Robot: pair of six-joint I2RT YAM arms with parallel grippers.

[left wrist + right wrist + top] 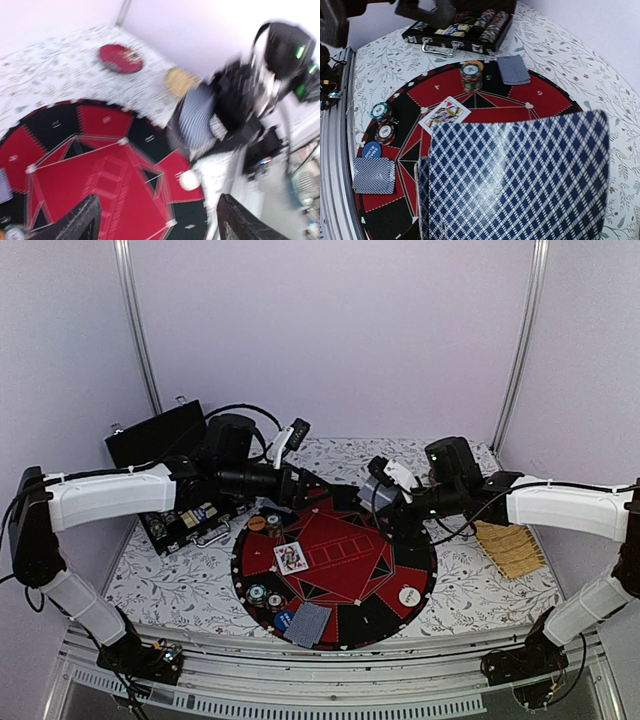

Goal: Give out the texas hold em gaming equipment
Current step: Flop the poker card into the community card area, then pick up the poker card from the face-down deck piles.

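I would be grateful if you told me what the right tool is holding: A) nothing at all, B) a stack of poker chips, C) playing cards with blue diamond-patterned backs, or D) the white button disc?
C: the right wrist view is largely filled by the playing cards held in the right tool, their patterned backs facing the camera.

Round red-and-black felt (pixel 530 97): white seat numerals 4, 5 and 6 legible on its outer segments. Blue button disc (pixel 371 151): white lettering (too small to read).
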